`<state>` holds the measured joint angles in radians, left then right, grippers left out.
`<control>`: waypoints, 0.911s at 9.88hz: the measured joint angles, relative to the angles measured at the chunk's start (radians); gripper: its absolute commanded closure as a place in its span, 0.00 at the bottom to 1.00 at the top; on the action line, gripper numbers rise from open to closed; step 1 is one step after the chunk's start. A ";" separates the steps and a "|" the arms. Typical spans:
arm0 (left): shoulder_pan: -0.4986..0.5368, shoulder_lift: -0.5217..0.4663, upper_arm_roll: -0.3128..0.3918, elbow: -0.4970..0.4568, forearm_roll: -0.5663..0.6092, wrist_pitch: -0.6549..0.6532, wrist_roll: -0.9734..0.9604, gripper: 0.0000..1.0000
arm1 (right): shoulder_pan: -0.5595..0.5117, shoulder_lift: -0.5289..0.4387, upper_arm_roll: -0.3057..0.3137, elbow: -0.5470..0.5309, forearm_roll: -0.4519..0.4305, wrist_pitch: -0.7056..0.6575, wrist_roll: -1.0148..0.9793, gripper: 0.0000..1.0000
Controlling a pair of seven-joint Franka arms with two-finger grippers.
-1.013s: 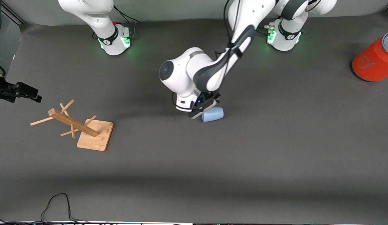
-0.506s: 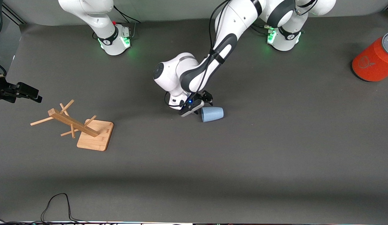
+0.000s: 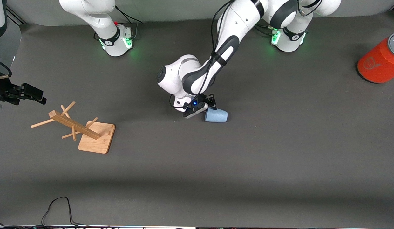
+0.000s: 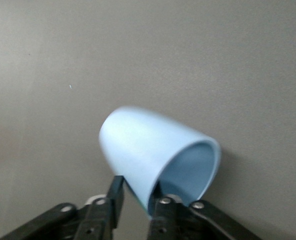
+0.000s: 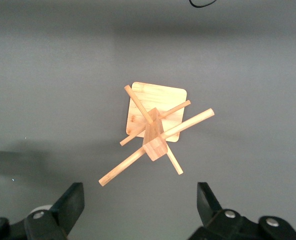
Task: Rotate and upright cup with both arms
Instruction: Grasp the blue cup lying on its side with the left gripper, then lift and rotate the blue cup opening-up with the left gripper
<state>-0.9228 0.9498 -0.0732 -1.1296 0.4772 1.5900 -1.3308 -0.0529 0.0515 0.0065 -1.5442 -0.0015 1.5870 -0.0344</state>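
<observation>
The pale-blue cup (image 3: 217, 115) lies on its side in the middle of the grey table, its rim toward the right arm's end. My left gripper (image 3: 210, 107) is low at that rim. In the left wrist view the cup (image 4: 148, 150) shows its open mouth, and my left gripper (image 4: 138, 194) is closing on the rim wall, one finger outside and one inside. My right gripper (image 3: 34, 96) hangs open and empty at the right arm's end of the table, over the spot beside a wooden rack; its fingers stand wide apart in the right wrist view (image 5: 139, 207).
A wooden peg rack (image 3: 73, 124) on a square base leans over near the right arm's end; it also shows in the right wrist view (image 5: 155, 132). A large orange cylinder (image 3: 378, 63) with a grey top stands at the left arm's end. A black cable (image 3: 57, 206) lies at the near edge.
My left gripper pulled back from over the cup, then moved onto its rim and began to close on the wall. The cup shifted slightly. The right gripper edged a little toward the rack.
</observation>
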 measured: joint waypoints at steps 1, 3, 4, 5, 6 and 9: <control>-0.001 -0.004 0.002 0.002 0.009 -0.019 0.000 1.00 | 0.000 0.000 0.000 0.000 0.000 0.000 0.000 0.00; 0.001 -0.009 0.005 0.015 0.002 -0.038 0.035 1.00 | 0.000 0.000 0.000 0.001 0.000 0.000 0.000 0.00; 0.007 -0.017 0.006 0.027 -0.034 -0.061 0.098 1.00 | 0.000 0.000 0.000 0.002 0.000 0.000 0.000 0.00; 0.031 -0.036 0.010 0.043 -0.093 -0.089 0.181 1.00 | 0.000 0.000 0.000 0.002 0.000 0.000 0.000 0.00; 0.077 -0.065 0.012 0.057 -0.161 -0.107 0.275 1.00 | 0.000 0.000 0.000 0.002 0.000 0.000 0.000 0.00; 0.265 -0.170 0.017 0.068 -0.339 -0.191 0.574 1.00 | 0.001 0.005 0.000 0.002 0.000 0.002 0.000 0.00</control>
<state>-0.6577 0.7802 -0.0561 -1.0616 0.1383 1.3988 -0.7563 -0.0522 0.0568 0.0069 -1.5423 -0.0014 1.5887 -0.0344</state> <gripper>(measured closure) 0.921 0.000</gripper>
